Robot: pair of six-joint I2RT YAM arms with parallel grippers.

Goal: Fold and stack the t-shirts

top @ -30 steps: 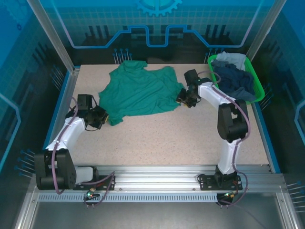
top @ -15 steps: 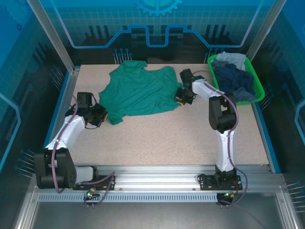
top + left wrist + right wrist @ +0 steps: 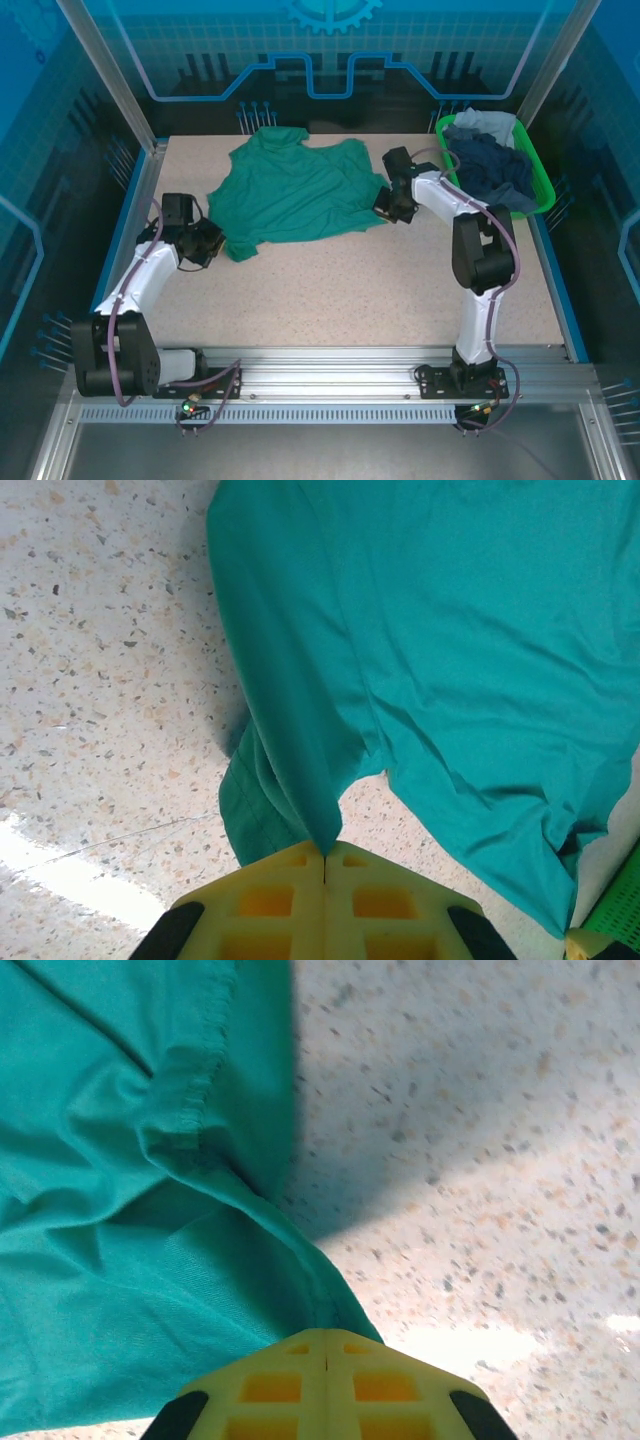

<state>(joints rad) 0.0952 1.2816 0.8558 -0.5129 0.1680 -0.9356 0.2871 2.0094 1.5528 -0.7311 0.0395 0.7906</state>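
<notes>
worktop [image 3: 400, 290]: one, pale speckled; the near half is bare, the cloth lies on the far half.
teal-green t-shirt [image 3: 290, 195]: one on the worktop, spread loosely over the far left-centre with soft wrinkles, well apart from the basket. its near-left corner is bunched into a fold by the left arm, and its right edge reaches the right arm's wrist.
arms: two, white with black joints. the left arm [image 3: 140, 285] reaches from its base up the left side to the shirt's near-left corner. the right arm [image 3: 485, 260] rises from its base and bends left to the shirt's right edge.
basket [image 3: 541, 190]: one, bright green plastic, at the far right corner of the worktop, heaped with cloth.
navy t-shirt [image 3: 490, 165]: a dark crumpled heap in the near part of the basket; cannot tell whether it is one garment or more.
pale grey-blue t-shirt [image 3: 485, 122]: one crumpled piece at the far end of the basket, touching the navy heap.
left jaws: one pair, yellow pads pressed together. in the left wrist view a narrow ridge of the teal-green t-shirt [image 3: 450, 660] runs straight down into the seam between them, so they are clenched on that fold, with speckled worktop [image 3: 90, 680] to the left.
right jaws: one pair, yellow pads pressed together. in the right wrist view a hemmed edge of the teal-green t-shirt [image 3: 110, 1240] narrows into the seam, so they are clenched on the shirt's edge, with bare worktop [image 3: 480, 1160] to the right.
</notes>
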